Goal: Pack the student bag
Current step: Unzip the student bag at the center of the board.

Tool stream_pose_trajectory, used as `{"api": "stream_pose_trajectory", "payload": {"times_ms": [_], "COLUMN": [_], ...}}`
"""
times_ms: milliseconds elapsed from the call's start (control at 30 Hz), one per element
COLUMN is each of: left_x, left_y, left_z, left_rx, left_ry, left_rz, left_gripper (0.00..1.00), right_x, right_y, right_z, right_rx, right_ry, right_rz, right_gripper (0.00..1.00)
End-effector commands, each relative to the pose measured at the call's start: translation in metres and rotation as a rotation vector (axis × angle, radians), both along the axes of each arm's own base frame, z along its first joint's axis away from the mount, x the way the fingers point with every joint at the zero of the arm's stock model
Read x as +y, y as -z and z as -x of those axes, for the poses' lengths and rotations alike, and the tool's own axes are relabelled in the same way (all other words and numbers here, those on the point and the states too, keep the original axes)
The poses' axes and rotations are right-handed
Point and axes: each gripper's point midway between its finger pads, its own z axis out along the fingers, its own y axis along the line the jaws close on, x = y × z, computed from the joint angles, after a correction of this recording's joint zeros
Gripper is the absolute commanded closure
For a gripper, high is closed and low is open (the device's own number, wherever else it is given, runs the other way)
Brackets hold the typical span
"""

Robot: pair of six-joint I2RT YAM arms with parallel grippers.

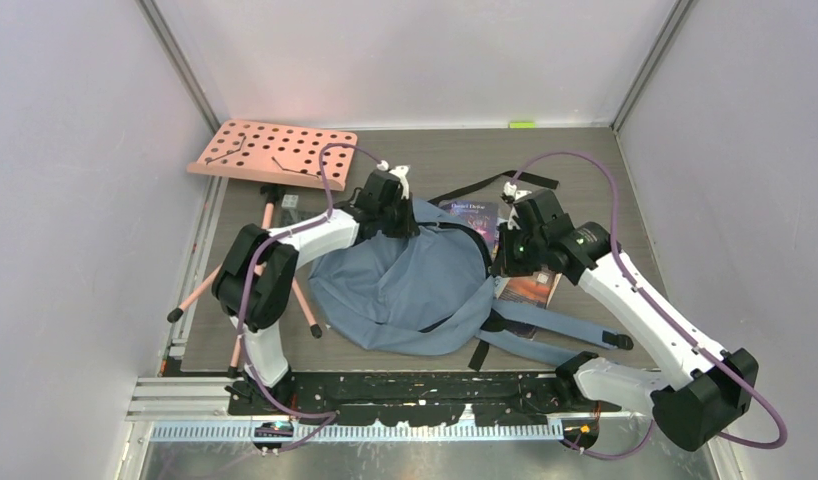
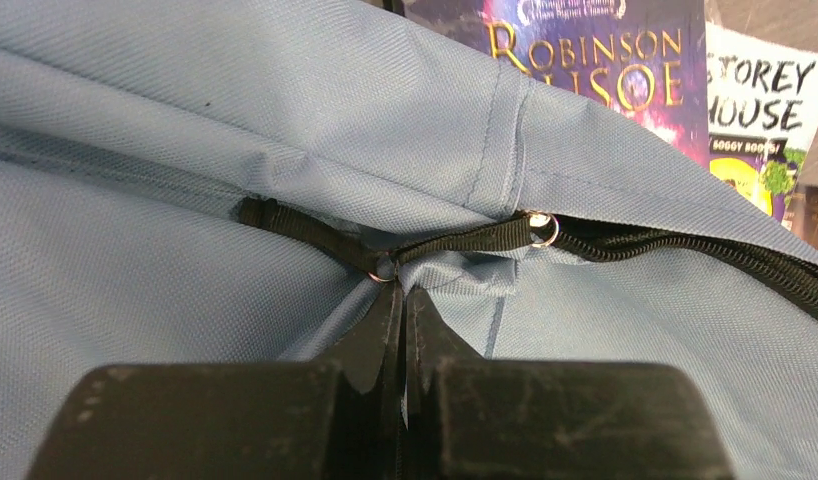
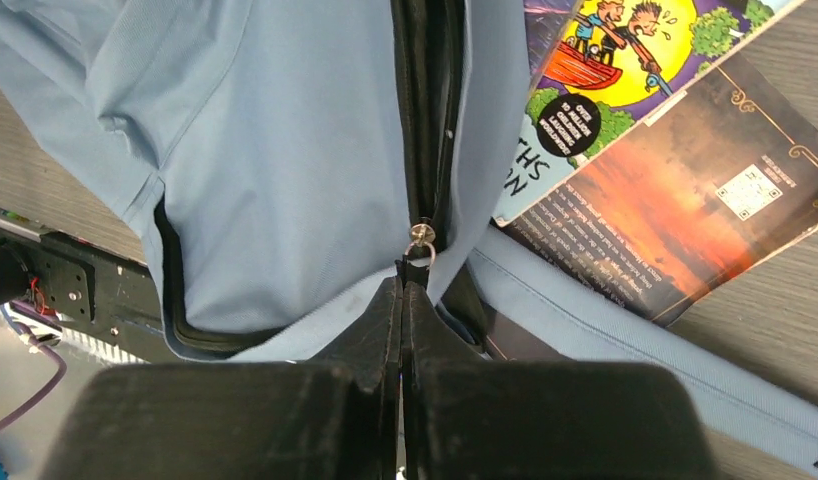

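Unzipping is, we judge, the step in hand: the student bag (image 1: 405,290) lies on the bench (image 1: 585,170) atop books (image 1: 470,212), left hand (image 2: 402,295) and right hand (image 3: 402,290) each pinching a zipper pull (image 2: 385,268); next we draw these apart along the track.

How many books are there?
3: Robinson Crusoe beyond the bag, the Storey House book beside it, an orange-backed book nearer. Others may hide under it.
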Motion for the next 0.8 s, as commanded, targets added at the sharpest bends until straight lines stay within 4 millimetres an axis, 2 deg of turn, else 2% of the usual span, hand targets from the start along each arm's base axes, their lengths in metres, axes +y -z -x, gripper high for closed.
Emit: {"api": "stream_pose_trajectory", "payload": {"times_ms": [0,133,233,267,300,400,467,533,633,767], "left_x": [0.005,0.005,0.001,0.000,-0.001,-0.002,-0.001,-0.004,-0.018,-0.048], "left_y": [-0.035,-0.036,-0.041,-0.043,-0.045,-0.056,-0.066,-0.081,-0.104,-0.115], "left_z": [-0.057,-0.062,-0.062,-0.061,-0.059,-0.054,-0.049,-0.042,-0.023,0.009], "left_rx": [-0.161,-0.166,-0.176,-0.178,-0.181,-0.193,-0.209,-0.233,-0.250,-0.185], "left_ry": [-0.134,-0.151,-0.130,-0.121,-0.110,-0.094,-0.095,-0.094,-0.065,-0.017], "left_rz": [0.075,0.083,0.099,0.104,0.108,0.128,0.139,0.161,0.209,0.313], "left_gripper": [1.00,1.00,1.00,0.97,0.89,0.52,0.39,0.35,0.32,0.30], "right_x": [-0.016,-0.020,-0.008,-0.005,-0.002,0.001,0.001,0.002,0.002,0.001], "right_y": [0.006,0.013,0.010,0.009,0.008,0.004,0.004,0.004,0.004,0.003], "right_z": [0.018,0.025,0.031,0.030,0.031,0.027,0.026,0.025,0.023,0.022], "right_rx": [0.041,0.061,0.082,0.071,0.072,0.044,0.039,0.040,0.039,0.026], "right_ry": [0.060,0.080,0.066,0.064,0.065,0.076,0.079,0.079,0.076,0.080], "right_rz": [0.040,0.044,-0.027,-0.048,-0.069,-0.096,-0.099,-0.098,-0.096,-0.091], "right_gripper": [0.99,0.99,0.99,0.99,0.99,0.99,0.99,0.99,0.99,0.99]}}
